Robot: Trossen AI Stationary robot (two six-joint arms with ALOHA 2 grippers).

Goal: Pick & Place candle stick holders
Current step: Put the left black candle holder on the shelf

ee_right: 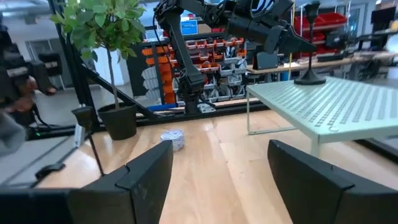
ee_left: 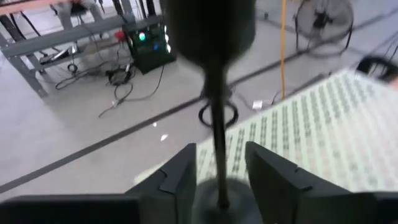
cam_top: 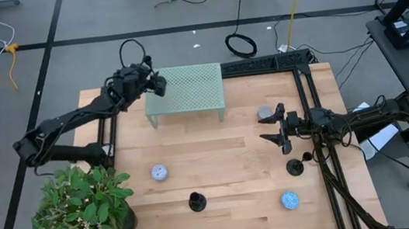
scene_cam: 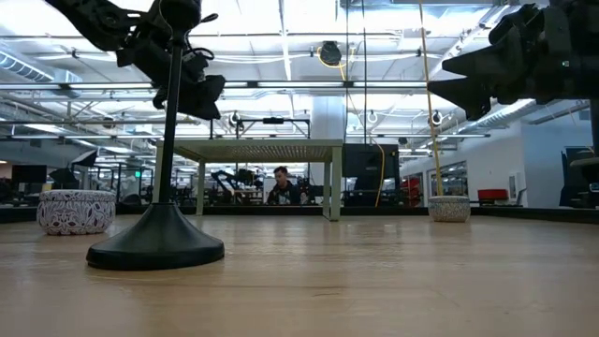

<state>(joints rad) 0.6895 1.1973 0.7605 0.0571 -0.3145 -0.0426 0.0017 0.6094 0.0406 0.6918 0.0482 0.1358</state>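
Note:
One black candle stick holder (ee_right: 309, 77) stands upright on its round base on the pale green perforated shelf (cam_top: 190, 89), near the shelf's far left corner. My left gripper (cam_top: 160, 83) is there, tipped down. Its fingers stand on either side of the holder's thin stem (ee_left: 217, 124) with a gap on each side. Two more holders stand on the table, one near the front edge (cam_top: 196, 202) and one at the right (cam_top: 295, 167). My right gripper (cam_top: 265, 130) hovers open and empty right of centre.
Small patterned bowls sit on the table at the left (cam_top: 159, 172), near right (cam_top: 290, 199) and far right (cam_top: 265, 112). A potted plant (cam_top: 82, 204) stands at the near left corner. Black rails (cam_top: 328, 169) run along the table's right side. A person (scene_cam: 281, 187) is beyond the table.

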